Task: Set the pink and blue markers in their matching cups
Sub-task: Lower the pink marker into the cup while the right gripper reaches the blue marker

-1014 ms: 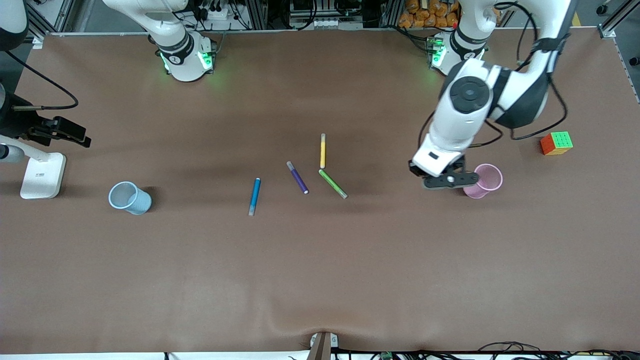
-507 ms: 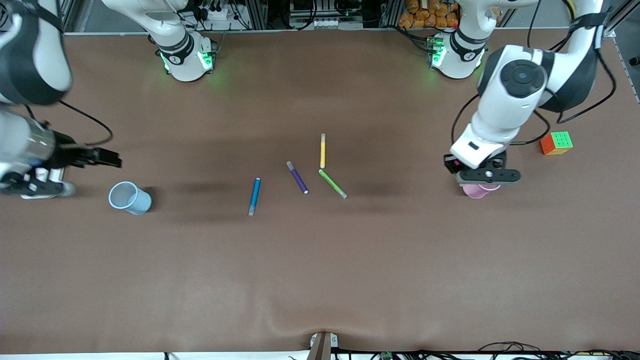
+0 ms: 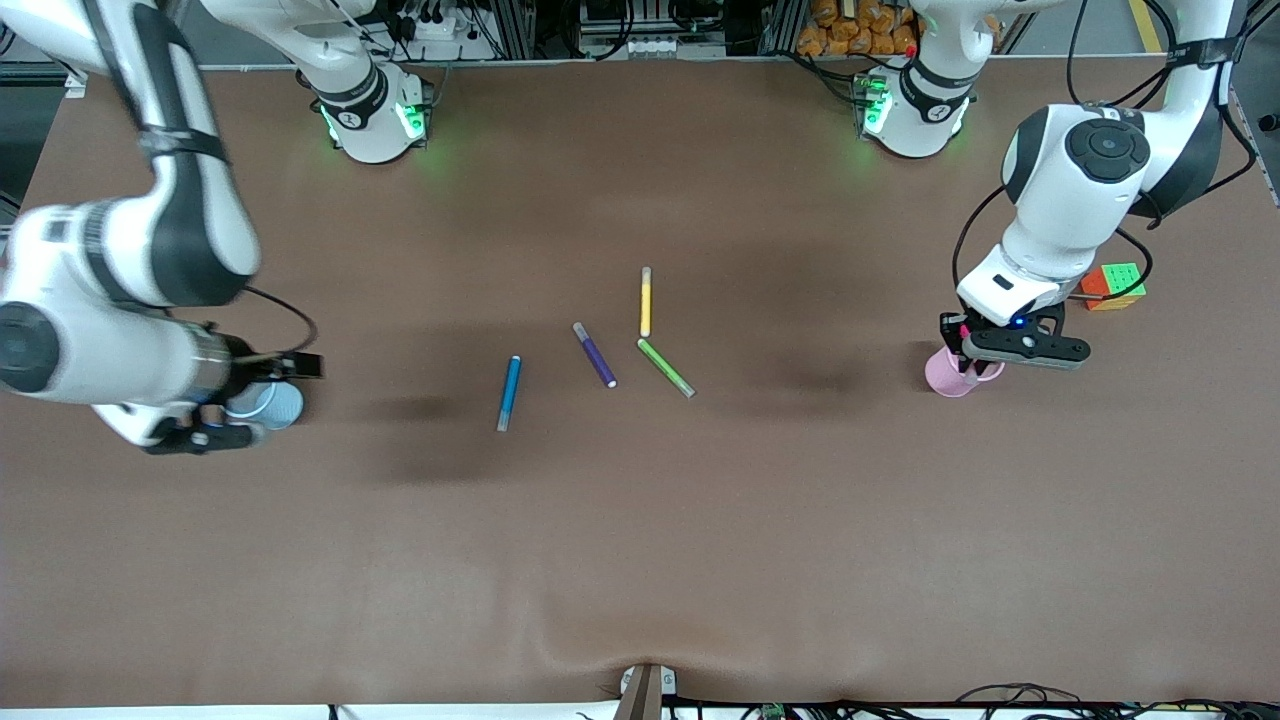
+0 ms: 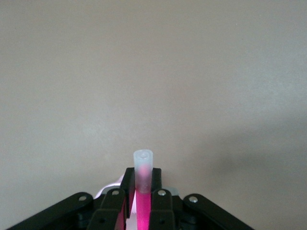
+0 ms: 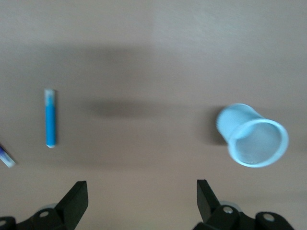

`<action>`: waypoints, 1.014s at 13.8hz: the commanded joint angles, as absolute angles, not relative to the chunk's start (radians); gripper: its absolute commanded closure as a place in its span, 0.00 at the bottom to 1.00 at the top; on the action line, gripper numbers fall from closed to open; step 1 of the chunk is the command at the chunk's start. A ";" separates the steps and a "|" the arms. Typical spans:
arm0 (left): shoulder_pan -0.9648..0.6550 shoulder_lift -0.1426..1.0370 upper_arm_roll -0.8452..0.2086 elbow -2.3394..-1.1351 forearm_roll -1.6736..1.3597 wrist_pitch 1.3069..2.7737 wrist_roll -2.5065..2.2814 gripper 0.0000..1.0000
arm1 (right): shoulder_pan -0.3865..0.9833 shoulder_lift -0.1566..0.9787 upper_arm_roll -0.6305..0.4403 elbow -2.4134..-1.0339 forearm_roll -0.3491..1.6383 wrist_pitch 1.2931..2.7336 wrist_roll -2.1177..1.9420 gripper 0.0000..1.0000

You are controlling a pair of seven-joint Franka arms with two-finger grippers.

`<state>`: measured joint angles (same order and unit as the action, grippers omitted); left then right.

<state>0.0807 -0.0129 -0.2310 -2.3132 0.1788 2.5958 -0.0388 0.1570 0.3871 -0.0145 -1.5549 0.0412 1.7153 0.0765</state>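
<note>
The left claw (image 3: 968, 345) is seen pointed downward with its fingers (image 4: 154, 191) pressed together. The right claw (image 5: 139, 201) is held spread wide, its arm bent low.

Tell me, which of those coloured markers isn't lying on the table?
The pink marker: the left gripper holds it upright over the pink cup, while the blue, purple, yellow and green ones lie flat.

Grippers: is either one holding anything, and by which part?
The left gripper over the pale pink plastic cup pinches the magenta-pink marker below its pale tip. The open right gripper holds nothing.
</note>
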 commanded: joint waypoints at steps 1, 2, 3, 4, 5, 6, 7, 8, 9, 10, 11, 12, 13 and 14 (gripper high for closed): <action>0.138 -0.046 -0.239 -2.390 0.167 2.709 0.061 1.00 | 0.239 0.435 -0.020 -1.534 0.051 1.788 0.217 0.00; 0.140 -0.045 -0.239 -2.408 0.166 2.742 0.063 1.00 | 0.264 0.452 -0.020 -1.545 0.051 1.833 0.231 0.00; 0.144 -0.043 -0.239 -2.425 0.167 2.772 0.063 1.00 | 0.276 0.466 -0.018 -1.580 0.051 1.903 0.232 0.00; 0.153 -0.040 -0.239 -2.442 0.167 2.805 0.063 1.00 | 0.300 0.475 -0.018 -1.626 0.054 2.005 0.235 0.00; 0.152 -0.038 -0.239 -2.469 0.167 2.847 0.063 1.00 | 0.322 0.482 -0.018 -1.659 0.055 2.081 0.236 0.00; 0.155 -0.037 -0.239 -2.492 0.167 2.891 0.063 1.00 | 0.343 0.511 -0.018 -1.675 0.055 2.136 0.244 0.00; 0.156 -0.034 -0.239 -2.522 0.167 2.939 0.063 1.00 | 0.365 0.546 -0.018 -1.677 0.055 2.182 0.277 0.00; 0.158 -0.025 -0.238 -2.528 0.167 2.959 0.064 1.00 | 0.388 0.575 -0.018 -1.677 0.055 2.224 0.311 0.00; 0.160 -0.023 -0.238 -2.531 0.169 2.964 0.064 1.00 | 0.414 0.609 -0.020 -1.677 0.054 2.264 0.330 0.00; 0.170 -0.025 -0.238 -2.534 0.173 2.964 0.066 1.00 | 0.425 0.638 -0.020 -1.677 0.054 2.299 0.340 0.00; 0.179 -0.023 -0.238 -2.537 0.176 2.967 0.066 1.00 | 0.431 0.646 -0.020 -1.695 0.054 2.327 0.351 0.00; 0.179 -0.018 -0.238 -2.542 0.176 2.974 0.067 1.00 | 0.443 0.652 -0.020 -1.713 0.054 2.351 0.357 0.00; 0.183 -0.006 -0.238 -2.549 0.178 2.988 0.069 1.00 | 0.455 0.661 -0.020 -1.732 0.054 2.376 0.359 0.00; 0.193 0.001 -0.238 -2.557 0.178 3.011 0.069 1.00 | 0.463 0.666 -0.021 -1.747 0.054 2.393 0.359 0.00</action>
